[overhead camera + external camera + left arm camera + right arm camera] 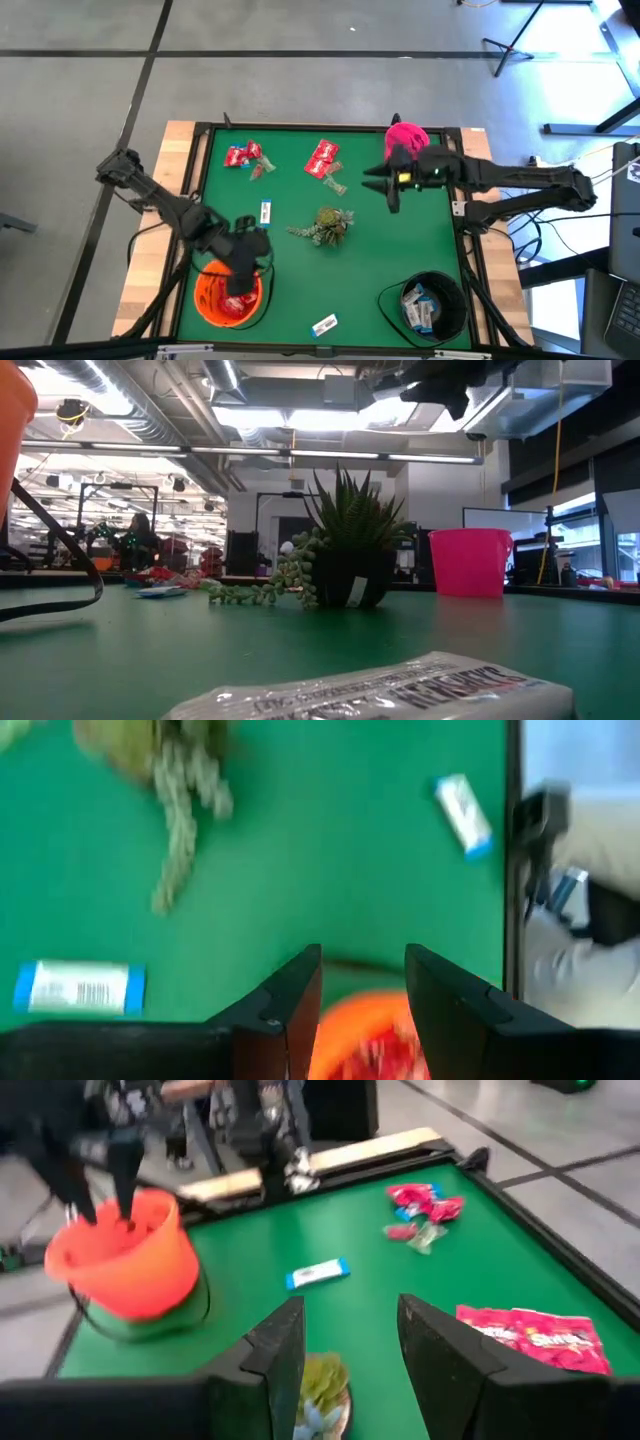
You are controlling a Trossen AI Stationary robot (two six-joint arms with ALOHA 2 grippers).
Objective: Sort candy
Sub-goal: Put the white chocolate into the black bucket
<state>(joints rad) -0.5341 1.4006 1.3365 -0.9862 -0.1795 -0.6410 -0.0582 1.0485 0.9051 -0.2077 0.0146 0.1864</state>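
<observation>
no lettering on any packet [400, 690] reads clearly.

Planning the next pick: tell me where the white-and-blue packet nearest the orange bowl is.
In the high view the white-and-blue packet lies on the green mat left of centre, between the plant sprig and the left gripper, just beyond the orange bowl.

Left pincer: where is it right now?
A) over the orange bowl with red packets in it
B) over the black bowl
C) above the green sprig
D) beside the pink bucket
A: the high view shows the left pincer over the orange bowl, and its wrist view shows open fingers with red packets in the bowl below.
</observation>
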